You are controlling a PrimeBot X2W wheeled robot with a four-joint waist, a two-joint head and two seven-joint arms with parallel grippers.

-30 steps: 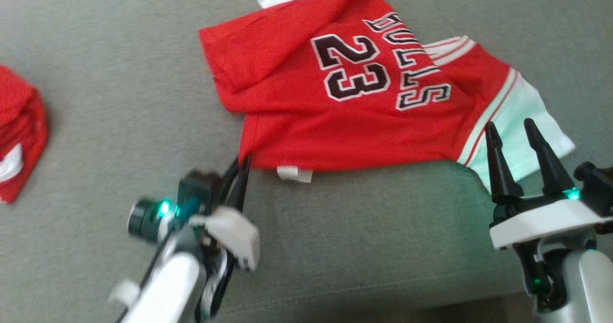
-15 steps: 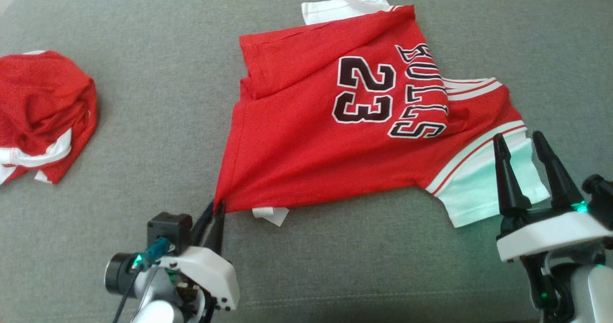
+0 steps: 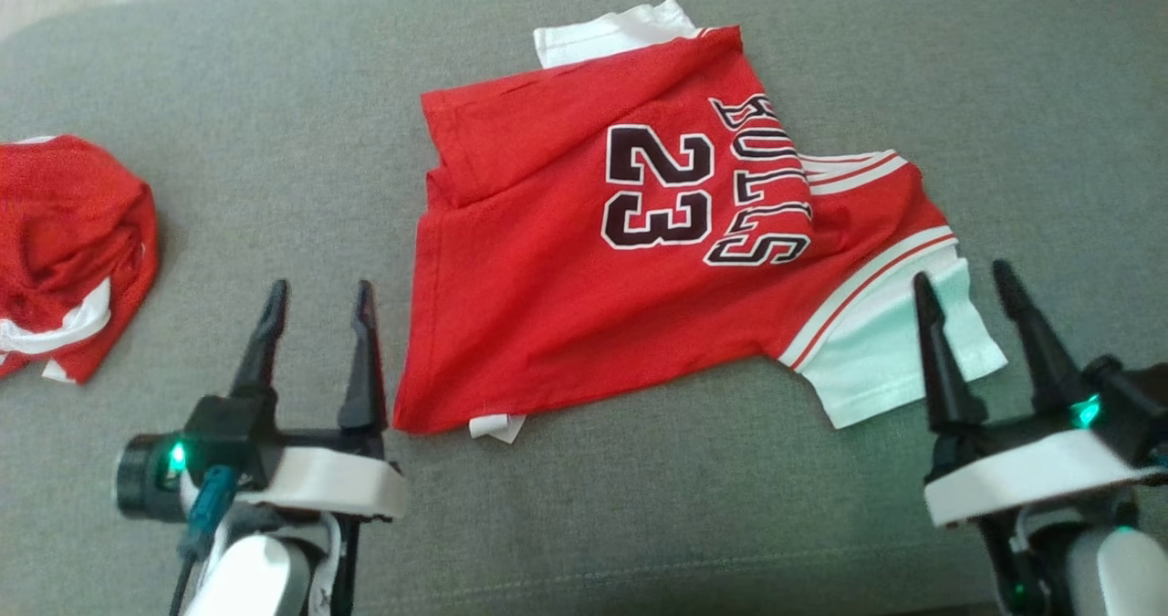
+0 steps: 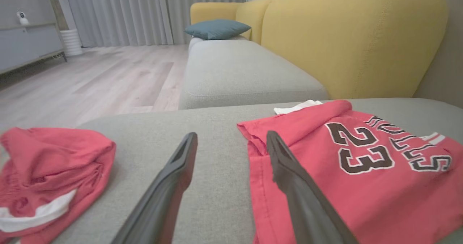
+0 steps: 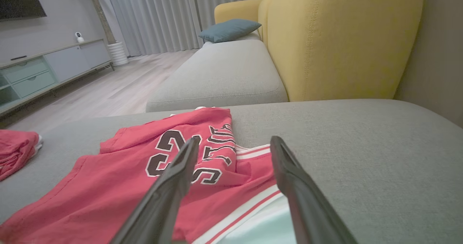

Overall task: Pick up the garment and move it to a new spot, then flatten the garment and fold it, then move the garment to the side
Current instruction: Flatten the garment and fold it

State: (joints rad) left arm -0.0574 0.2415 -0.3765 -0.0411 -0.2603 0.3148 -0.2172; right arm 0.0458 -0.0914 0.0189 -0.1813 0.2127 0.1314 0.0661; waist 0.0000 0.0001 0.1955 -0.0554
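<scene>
Red jersey [image 3: 547, 324] lengthwise left-right, hem toward left

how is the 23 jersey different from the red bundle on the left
The jersey lies spread out and mostly flat; the red bundle is crumpled in a heap. The jersey shows a number and lettering; the bundle shows none. Both are red with white trim and lie on the grey cushion.

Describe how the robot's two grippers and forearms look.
The left gripper and right gripper each carry two long, black, tapering fingers on a black crossbar over a white housing, with a glowing green light. Pale silver forearms follow. A teal-plugged cable runs beside the left one's black cylindrical camera.
</scene>
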